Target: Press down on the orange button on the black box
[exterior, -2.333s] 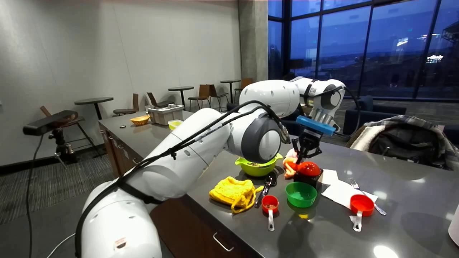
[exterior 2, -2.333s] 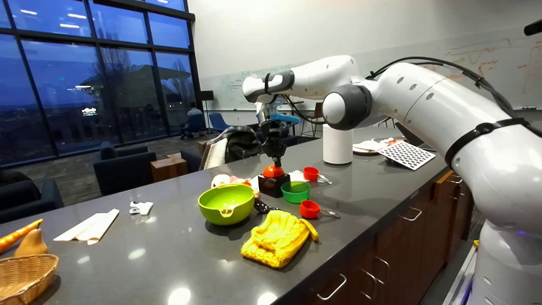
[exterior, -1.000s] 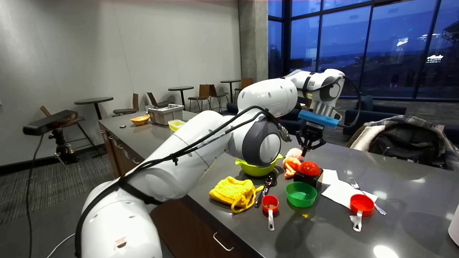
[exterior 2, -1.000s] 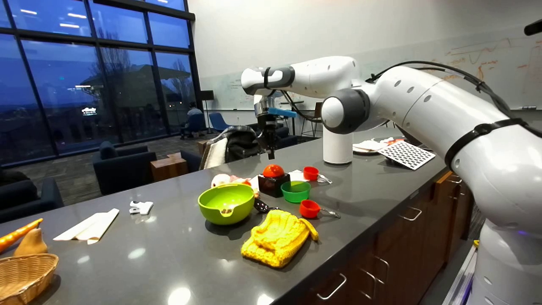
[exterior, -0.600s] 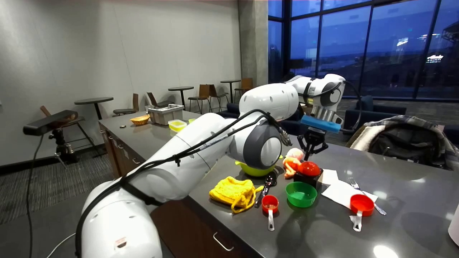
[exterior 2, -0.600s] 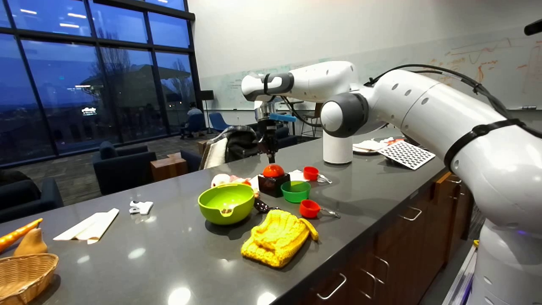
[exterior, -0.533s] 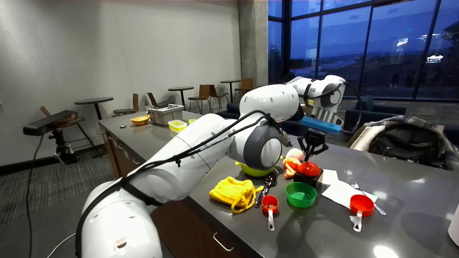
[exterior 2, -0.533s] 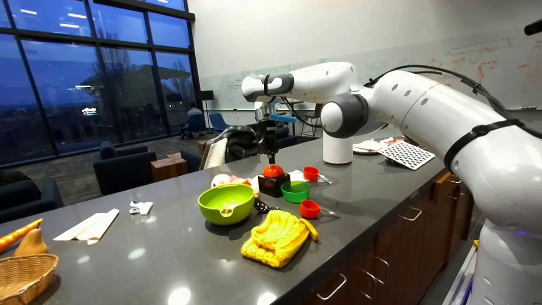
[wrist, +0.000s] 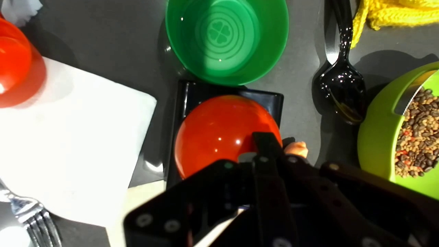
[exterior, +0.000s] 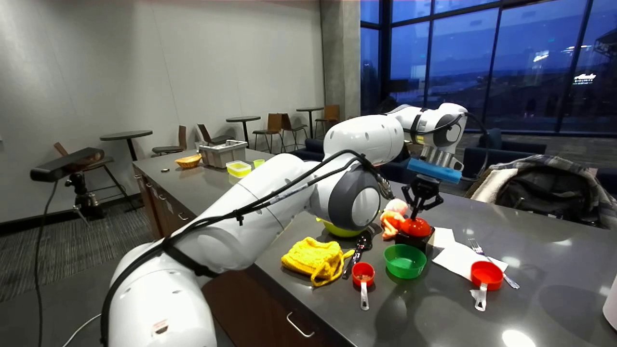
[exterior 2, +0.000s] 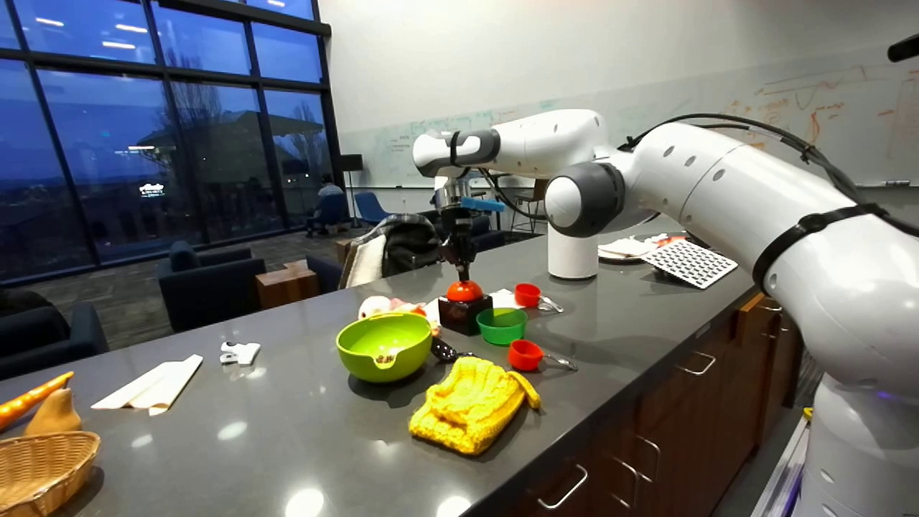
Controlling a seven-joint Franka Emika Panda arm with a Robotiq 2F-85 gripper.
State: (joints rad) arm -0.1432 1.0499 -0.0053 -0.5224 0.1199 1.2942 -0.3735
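In an exterior view we see the gripper pointing down, its fingers pressed together and their tips meeting the top of the orange button. The button is the dome on the black box, which sits on the desk. The gap of a second ago between tips and dome is closed. The arm is lower at the elbow than it was then, so it hides more of the lime-green bowl and uncovers a light-green cup toward the far end of the desk.

In an exterior view that faces the whiteboard we find the same contact in place of the clear space of a second ago. The yellow knitted piece, the wicker basket and the white clip keep their places.

In the wrist view we look down on the box. The joined fingertips cover part of the dome; how far the button is pushed in, we cannot tell. The green cup stands just beside the box, the fork lies at the edge of the white napkin, and the black spoon lies between green cup and bowl.
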